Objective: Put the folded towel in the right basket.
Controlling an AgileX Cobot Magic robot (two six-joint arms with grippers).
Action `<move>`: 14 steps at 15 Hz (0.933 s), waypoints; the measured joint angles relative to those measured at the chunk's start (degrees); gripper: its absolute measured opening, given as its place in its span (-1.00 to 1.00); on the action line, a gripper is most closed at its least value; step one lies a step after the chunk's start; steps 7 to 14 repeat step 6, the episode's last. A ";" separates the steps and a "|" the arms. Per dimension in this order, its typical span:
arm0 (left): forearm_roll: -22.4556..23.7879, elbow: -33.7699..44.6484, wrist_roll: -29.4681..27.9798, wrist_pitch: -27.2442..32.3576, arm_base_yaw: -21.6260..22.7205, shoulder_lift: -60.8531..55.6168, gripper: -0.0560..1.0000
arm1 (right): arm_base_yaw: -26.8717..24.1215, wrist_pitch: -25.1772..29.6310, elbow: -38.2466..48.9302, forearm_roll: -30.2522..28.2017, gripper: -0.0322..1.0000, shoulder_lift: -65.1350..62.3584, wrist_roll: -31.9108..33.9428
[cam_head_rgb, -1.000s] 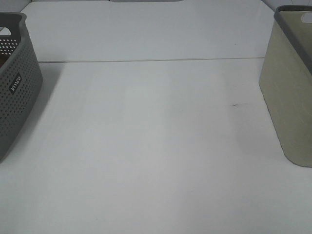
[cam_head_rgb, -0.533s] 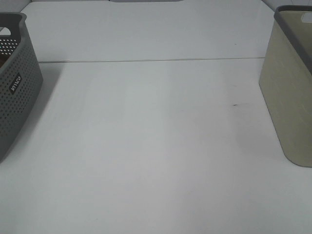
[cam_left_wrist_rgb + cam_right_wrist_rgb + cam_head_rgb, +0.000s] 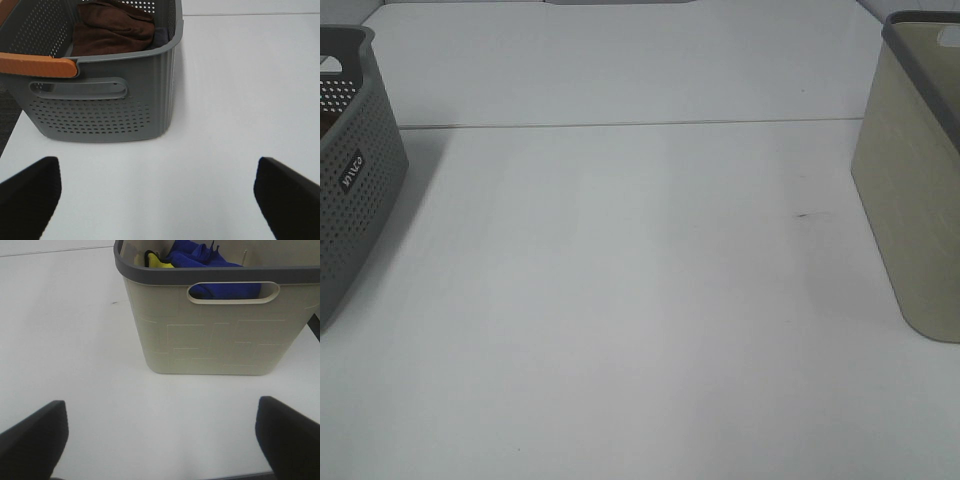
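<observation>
Folded towel [image 3: 112, 27], crumpled, inside gray basket [image 3: 100, 115]

A small dark label with white lettering on the grey basket [image 3: 355, 190] is too blurred to read.

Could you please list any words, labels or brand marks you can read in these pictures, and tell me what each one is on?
One small white label on the dark tag of the grey perforated basket, exterior high view: too small and tilted to read reliably.
Beige basket: embossed line pattern only, no text.
Nothing else bears writing.
</observation>
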 joint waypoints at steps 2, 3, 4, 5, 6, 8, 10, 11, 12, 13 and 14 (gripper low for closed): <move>0.00 0.00 0.00 0.00 0.00 0.00 0.95 | 0.00 0.00 0.00 0.00 0.94 0.00 0.00; 0.00 0.00 0.00 0.00 0.00 0.00 0.95 | 0.00 0.00 0.00 0.00 0.94 0.00 0.00; 0.00 0.00 0.00 0.00 0.00 0.00 0.95 | 0.00 0.00 0.00 0.00 0.94 0.00 0.00; 0.00 0.00 0.00 0.00 0.00 0.00 0.95 | 0.00 0.00 0.00 0.00 0.94 0.00 0.00; 0.00 0.00 0.00 0.00 0.00 0.00 0.95 | 0.00 0.00 0.00 0.00 0.94 0.00 0.00; 0.00 0.00 0.00 0.00 0.00 0.00 0.95 | 0.00 0.00 0.00 0.00 0.94 0.00 0.00; 0.00 0.00 0.00 0.00 0.00 0.00 0.95 | 0.00 0.00 0.00 0.00 0.94 0.00 0.00; 0.00 0.00 0.00 0.00 0.00 0.00 0.95 | 0.00 0.00 0.00 0.00 0.94 0.00 0.00; 0.00 0.00 0.00 0.00 0.00 0.00 0.95 | 0.00 0.00 0.00 0.00 0.94 0.00 0.00; 0.00 0.00 0.00 0.00 0.00 0.00 0.95 | 0.00 0.00 0.00 0.00 0.94 0.00 0.00; 0.00 0.00 0.00 0.00 0.00 0.00 0.95 | 0.00 0.00 0.00 0.00 0.94 0.00 0.00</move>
